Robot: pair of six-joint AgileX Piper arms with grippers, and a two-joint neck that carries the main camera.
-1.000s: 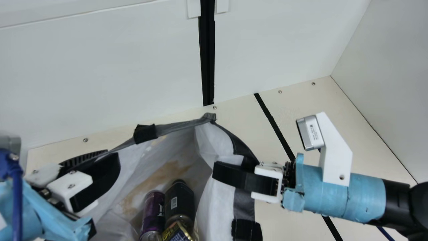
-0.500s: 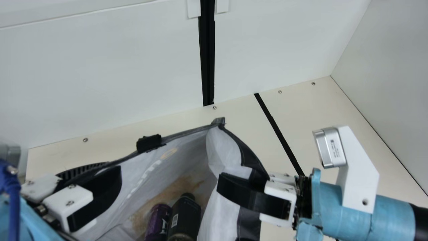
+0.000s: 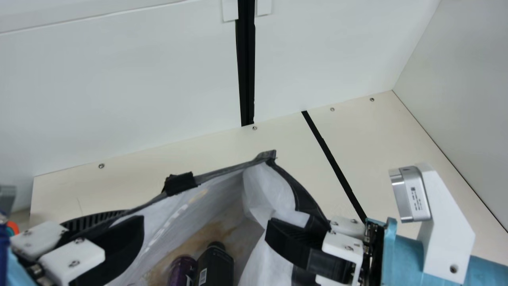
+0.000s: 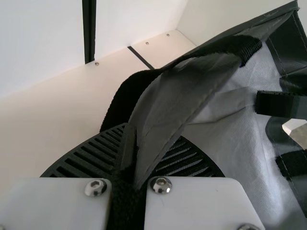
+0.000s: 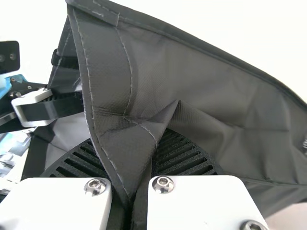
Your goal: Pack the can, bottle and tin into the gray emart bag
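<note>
In the main view my left gripper [image 3: 129, 218] is shut on the left part of the gray bag's [image 3: 206, 214] rim, and my right gripper [image 3: 273, 229] is shut on the rim's right side. The mouth gapes between them. Down inside lie the purple can [image 3: 182, 271] and, touching its right side, the black bottle [image 3: 215, 265], both cut by the lower edge. In the left wrist view, dark cloth and strap run between the fingers of the left gripper [image 4: 130, 143]. Folded gray cloth of the bag [image 5: 216, 91] is pinched by the right gripper [image 5: 152, 143] in the right wrist view.
The cream table [image 3: 377, 159] spreads behind and right of the bag, crossed by a black strip [image 3: 333, 161]. White walls [image 3: 131, 79] stand at the back and right. A small orange object [image 3: 13, 227] lies at the far left edge.
My right gripper has moved right and down with its side of the bag, and my left gripper has shifted slightly down and left. The can and bottle have sunk toward the lower edge with the bag.
</note>
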